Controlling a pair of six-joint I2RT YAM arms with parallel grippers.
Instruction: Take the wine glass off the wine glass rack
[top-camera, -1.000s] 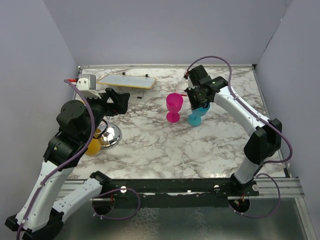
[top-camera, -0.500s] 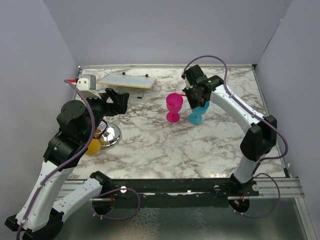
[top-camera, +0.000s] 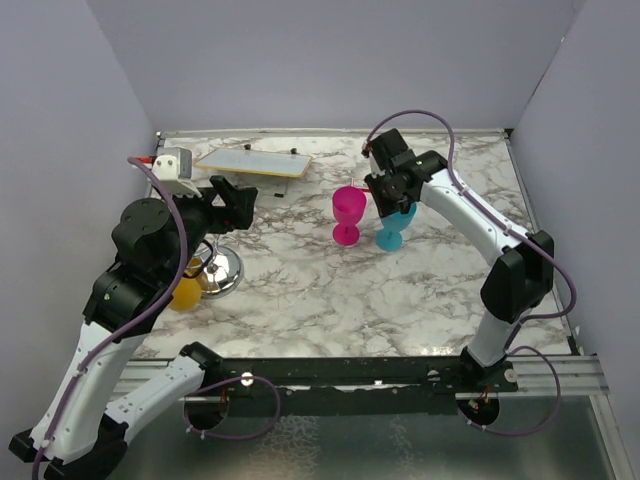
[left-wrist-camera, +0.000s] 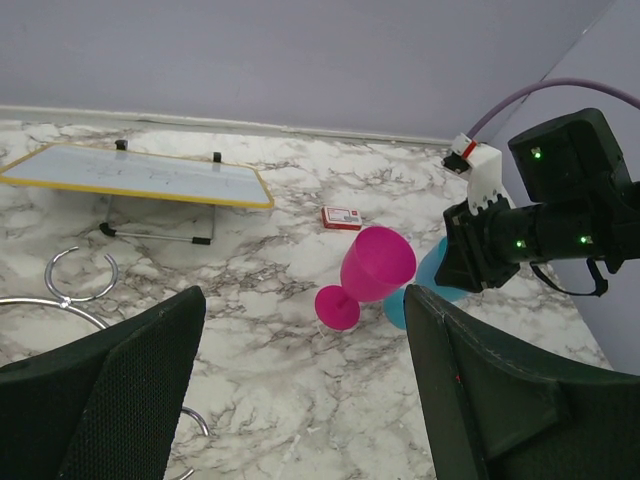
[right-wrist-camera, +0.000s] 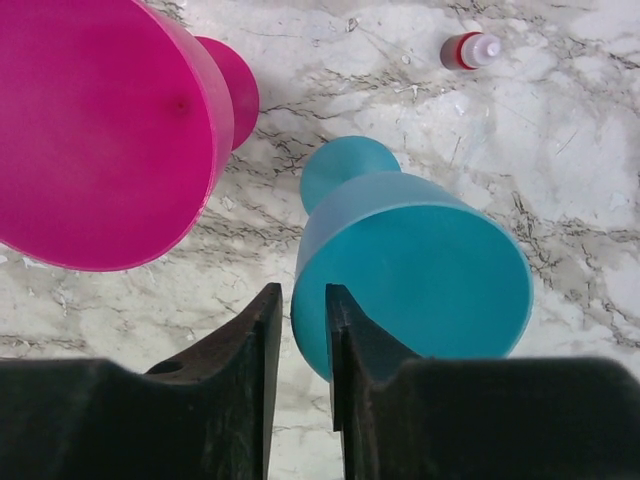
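Observation:
The chrome wine glass rack (top-camera: 222, 270) stands at the left, and its wire rings (left-wrist-camera: 80, 275) show in the left wrist view. An orange wine glass (top-camera: 185, 292) sits at the rack's left side, partly hidden by my left arm. A teal wine glass (top-camera: 393, 228) (right-wrist-camera: 420, 270) stands upright on the table beside a pink wine glass (top-camera: 347, 208) (right-wrist-camera: 100, 130). My right gripper (top-camera: 385, 195) (right-wrist-camera: 303, 300) is above the teal glass. Its jaws are slightly apart astride the rim, with a gap showing beside it. My left gripper (top-camera: 235, 200) (left-wrist-camera: 303, 300) hangs wide open and empty above the rack.
A flat white board (top-camera: 252, 161) (left-wrist-camera: 140, 175) on wire feet stands at the back left. A small red and white item (left-wrist-camera: 342, 217) (right-wrist-camera: 470, 50) lies on the marble just behind the two glasses. Grey walls close in the table on three sides.
The teal glass went from tilted to standing upright on the table. My right gripper's jaws have parted slightly at its rim. The left arm has barely moved.

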